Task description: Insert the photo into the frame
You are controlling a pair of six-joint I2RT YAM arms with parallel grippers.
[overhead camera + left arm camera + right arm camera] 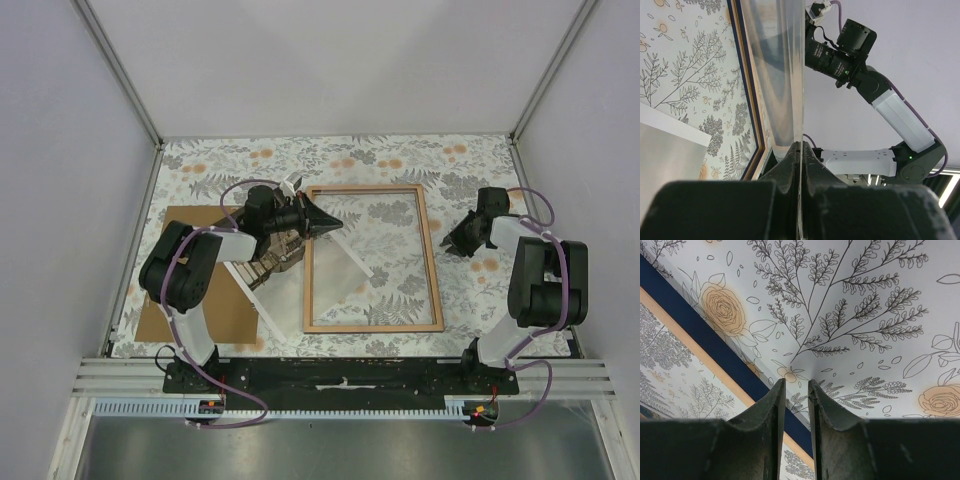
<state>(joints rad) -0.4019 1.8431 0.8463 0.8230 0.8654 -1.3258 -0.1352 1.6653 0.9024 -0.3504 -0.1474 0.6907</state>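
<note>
The frame (432, 260) lies flat in the middle of the table, its light wood side up. My left gripper (335, 226) is over the frame's upper left corner, shut on one edge of a clear sheet. The photo lies flat on the cloth, partly under the frame's left rail. In the left wrist view the clear sheet (790, 75) runs edge-on from between my shut fingers (801, 145), beside the frame's rail (751, 100). My right gripper (455, 243) rests on the cloth just right of the frame. In the right wrist view it (797, 382) is shut to a narrow slit, empty, next to the frame's blue edge (705, 340).
A brown fibreboard backing panel (185, 300) lies on the floral cloth at the left, partly under my left arm. White walls with metal posts (120, 80) close off the back and sides. My right arm (890, 110) shows in the left wrist view.
</note>
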